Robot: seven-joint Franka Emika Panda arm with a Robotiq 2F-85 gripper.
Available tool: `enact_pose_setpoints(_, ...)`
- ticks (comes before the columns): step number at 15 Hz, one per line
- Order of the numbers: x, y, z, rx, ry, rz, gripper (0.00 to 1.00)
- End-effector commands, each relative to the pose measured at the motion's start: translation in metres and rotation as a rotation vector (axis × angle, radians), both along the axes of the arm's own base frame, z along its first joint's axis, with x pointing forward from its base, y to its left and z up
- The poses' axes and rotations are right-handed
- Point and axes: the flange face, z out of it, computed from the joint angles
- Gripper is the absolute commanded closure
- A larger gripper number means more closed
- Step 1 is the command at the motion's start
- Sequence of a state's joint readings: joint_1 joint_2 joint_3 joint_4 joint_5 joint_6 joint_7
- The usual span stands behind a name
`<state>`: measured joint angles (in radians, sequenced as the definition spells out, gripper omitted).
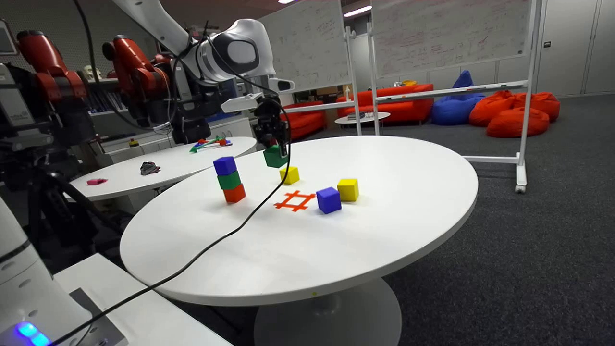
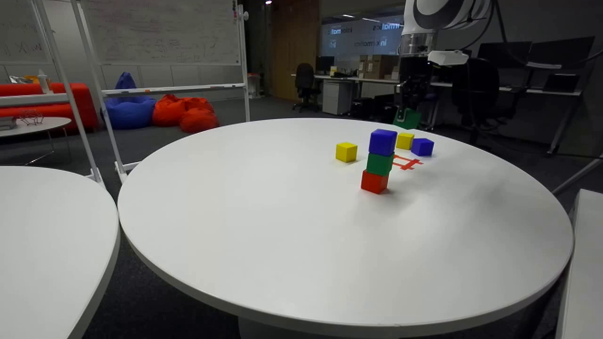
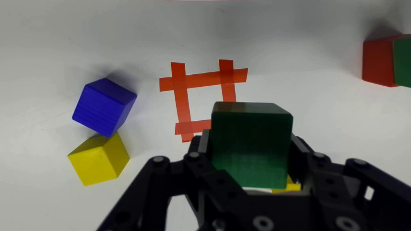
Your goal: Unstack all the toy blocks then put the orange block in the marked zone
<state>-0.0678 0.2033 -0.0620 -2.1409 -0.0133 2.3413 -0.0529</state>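
My gripper (image 3: 251,144) is shut on a green block (image 3: 253,150), raised above the table in both exterior views. A three-block stack stands upright: blue block (image 1: 225,166) on top, green block (image 1: 229,180) in the middle, the orange block (image 1: 234,193) at the bottom. In the wrist view only the orange block (image 3: 378,62) and part of the stacked green one (image 3: 403,61) show at the right edge. The marked zone (image 3: 203,79) has nothing on it; the held block hides one corner. Loose on the table are a blue block (image 3: 102,107), a yellow block (image 3: 96,162) beside it, and another yellow block (image 1: 289,176).
The blocks are on a round white table (image 1: 384,240). A black cable (image 1: 230,234) runs across an exterior view, from the arm down to its base (image 1: 43,298). A further white table (image 1: 168,175) with small items stands behind.
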Motion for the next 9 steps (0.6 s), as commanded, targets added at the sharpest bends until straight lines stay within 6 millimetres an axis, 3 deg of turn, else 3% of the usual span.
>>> enact_pose_setpoints(1, 0.0003, -0.0001, 0.0007, 0.000, 0.001, 0.000, 0.44)
enact_pose_setpoints(5, 0.0003, -0.0001, 0.0007, 0.000, 0.001, 0.000, 0.44)
enact_pose_setpoints(6, 0.0007, 0.0002, 0.0000, -0.001, 0.003, 0.004, 0.69)
enact_pose_setpoints(9, 0.0036, 0.0012, -0.0028, 0.005, 0.003, 0.010, 0.69)
